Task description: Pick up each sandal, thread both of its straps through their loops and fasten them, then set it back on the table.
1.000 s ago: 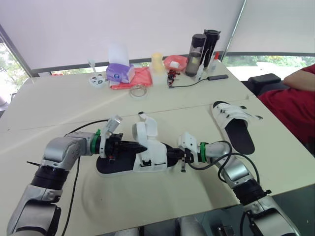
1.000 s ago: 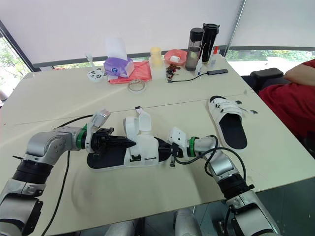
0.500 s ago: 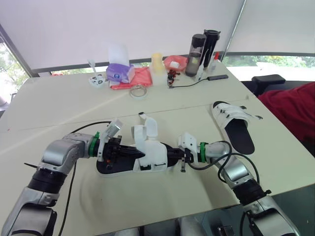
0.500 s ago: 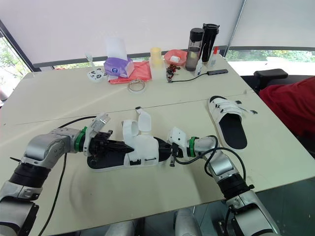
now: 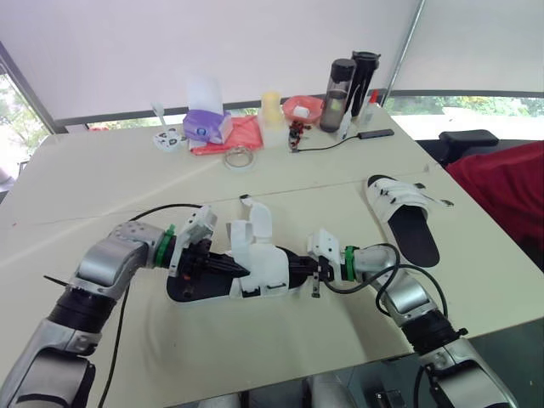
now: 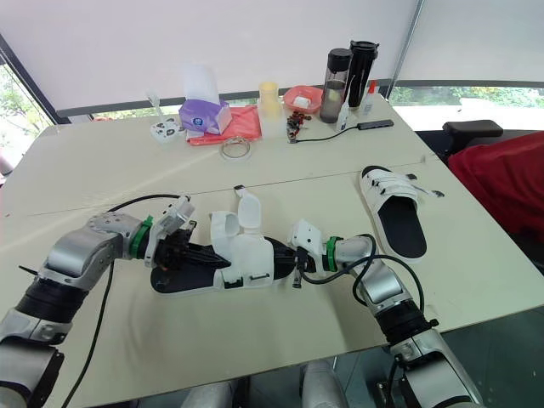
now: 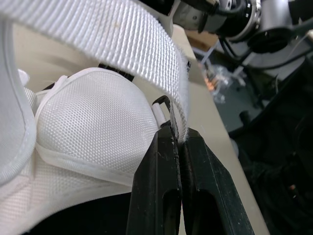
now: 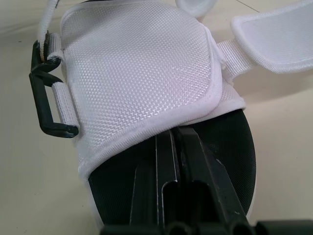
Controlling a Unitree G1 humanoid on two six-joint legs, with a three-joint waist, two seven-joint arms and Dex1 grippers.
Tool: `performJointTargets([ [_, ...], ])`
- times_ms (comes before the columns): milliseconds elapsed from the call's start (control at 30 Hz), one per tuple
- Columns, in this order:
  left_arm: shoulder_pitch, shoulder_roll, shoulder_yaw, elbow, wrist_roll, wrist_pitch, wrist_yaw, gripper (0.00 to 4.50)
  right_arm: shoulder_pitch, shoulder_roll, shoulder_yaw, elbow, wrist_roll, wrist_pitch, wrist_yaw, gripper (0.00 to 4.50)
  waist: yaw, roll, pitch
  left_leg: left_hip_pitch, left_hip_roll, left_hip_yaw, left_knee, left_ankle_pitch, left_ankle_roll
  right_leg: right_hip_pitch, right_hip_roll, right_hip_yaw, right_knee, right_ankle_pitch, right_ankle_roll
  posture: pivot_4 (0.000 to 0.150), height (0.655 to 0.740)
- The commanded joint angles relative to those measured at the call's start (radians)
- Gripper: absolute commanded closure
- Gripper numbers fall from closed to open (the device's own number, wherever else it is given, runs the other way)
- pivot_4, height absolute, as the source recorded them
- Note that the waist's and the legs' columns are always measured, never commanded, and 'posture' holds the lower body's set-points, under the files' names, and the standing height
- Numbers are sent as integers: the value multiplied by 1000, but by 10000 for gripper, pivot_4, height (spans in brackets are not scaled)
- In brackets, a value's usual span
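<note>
White webbing of the strap [image 7: 98,29] is pinched at its edge by the closed left gripper [image 7: 178,136] beside the black loop [image 7: 161,104], the sandal [image 5: 259,270] at the centre of the table [image 5: 255,365] being clamped at its toe by the right gripper [image 8: 173,132], so the hold could be lost if the strap is tugged askew.

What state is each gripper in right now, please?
Left gripper: closed, pinching the white woven strap of the black-soled sandal.
Right gripper: closed, tips under that sandal's white mesh upper; whether it grips anything cannot be told.
</note>
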Motion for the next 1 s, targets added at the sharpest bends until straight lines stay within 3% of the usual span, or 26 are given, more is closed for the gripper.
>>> performJointTargets([
  [33,9,26,-36,-41,19,-6,-39,44128,34,2,43,85,-68,38,-30,44560,0,0,0,0,0,0,0,0,0,0,0,0,0,0,0,1500,7400],
  [533,90,27,-48,-51,70,-53,-15,44128,29,7,45,98,-72,30,-31,44560,-1,0,0,-1,1,0,-1,0,0,-2,0,-1,0,0,0,1500,7400],
  [700,93,7,-9,-54,30,-14,22,44128,27,9,44,104,-74,27,-30,44560,0,0,0,0,3,0,-1,0,0,-2,0,-4,0,0,-1,1500,7400],
  [800,93,-13,28,-50,15,2,69,36028,25,11,44,110,-74,23,-31,44560,0,0,0,-1,3,0,-1,0,0,-2,0,-4,0,0,-1,1500,7400],
  [1000,124,-2,30,-83,19,-8,90,5663,15,18,46,129,-77,13,-31,44560,0,0,0,-1,4,0,-1,0,0,-2,0,-5,0,1,-2,1500,7400],
])
